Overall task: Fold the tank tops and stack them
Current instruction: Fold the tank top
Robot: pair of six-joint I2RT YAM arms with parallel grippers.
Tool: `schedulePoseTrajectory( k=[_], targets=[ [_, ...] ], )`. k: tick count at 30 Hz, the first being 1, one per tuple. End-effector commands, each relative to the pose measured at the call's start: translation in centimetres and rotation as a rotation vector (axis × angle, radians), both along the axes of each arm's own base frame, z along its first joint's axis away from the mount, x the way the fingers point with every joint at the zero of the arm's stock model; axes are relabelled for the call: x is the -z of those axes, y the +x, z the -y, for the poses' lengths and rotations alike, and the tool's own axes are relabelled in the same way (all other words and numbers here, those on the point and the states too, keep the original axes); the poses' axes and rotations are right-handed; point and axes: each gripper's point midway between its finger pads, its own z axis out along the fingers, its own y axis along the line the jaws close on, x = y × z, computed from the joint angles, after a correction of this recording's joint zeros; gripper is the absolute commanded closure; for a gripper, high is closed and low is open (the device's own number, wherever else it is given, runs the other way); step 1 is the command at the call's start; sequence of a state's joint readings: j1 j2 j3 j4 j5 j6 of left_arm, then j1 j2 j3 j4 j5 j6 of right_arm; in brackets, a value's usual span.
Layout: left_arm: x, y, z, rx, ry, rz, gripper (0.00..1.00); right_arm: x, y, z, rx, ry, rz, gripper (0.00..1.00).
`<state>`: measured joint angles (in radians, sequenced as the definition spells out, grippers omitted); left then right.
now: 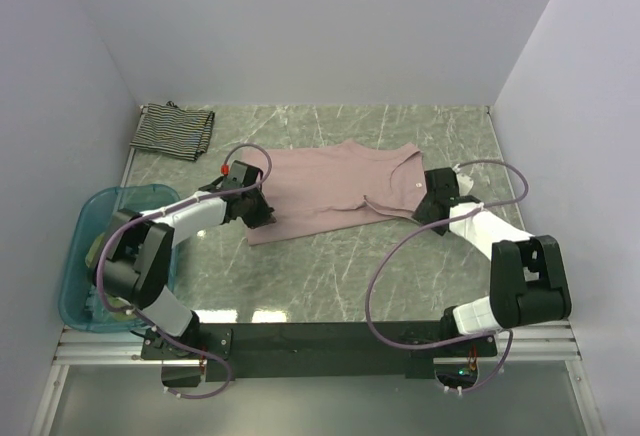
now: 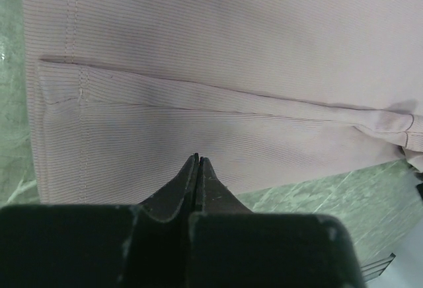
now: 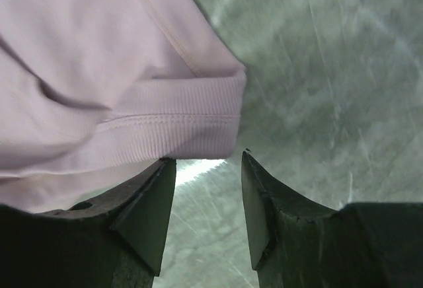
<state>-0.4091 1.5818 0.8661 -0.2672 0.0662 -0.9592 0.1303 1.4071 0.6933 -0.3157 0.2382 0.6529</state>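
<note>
Top external view: the bench (image 1: pixel 330 266) carries the mauve-pink tank top (image 1: pixel 330 191) spread flat mid-bench, and the striped tank top (image 1: pixel 173 131) at its far left corner. The blue tub (image 1: pixel 75 301) holds what looks like olive cloth, mostly hidden. The left fingers (image 2: pixel 182 185) are pressed together over the pink hem; whether they pinch cloth I cannot tell. The right fingers (image 3: pixel 142 215) gape empty short of the strap, so closing there could miss it.

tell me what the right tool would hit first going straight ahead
Most likely the pink tank top: its banded edge lies just ahead of the open right tool, toward one finger. Depth is unclear; it could slip past onto the marble table instead.
</note>
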Motion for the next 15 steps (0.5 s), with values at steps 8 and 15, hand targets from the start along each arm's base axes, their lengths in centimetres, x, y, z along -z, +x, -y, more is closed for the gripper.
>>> schedulePoseTrajectory(
  k=[8, 15],
  targets=[
    [-1.2, 1.2, 0.6, 0.005, -0.008, 0.030, 0.99, -4.9, 5.5, 2.1, 0.038, -0.109, 0.084, 0.48],
    [-1.2, 1.3, 0.8, 0.009, -0.014, 0.027, 0.99, -5.4, 8.4, 2.8, 0.038, -0.122, 0.082, 0.48]
  ],
)
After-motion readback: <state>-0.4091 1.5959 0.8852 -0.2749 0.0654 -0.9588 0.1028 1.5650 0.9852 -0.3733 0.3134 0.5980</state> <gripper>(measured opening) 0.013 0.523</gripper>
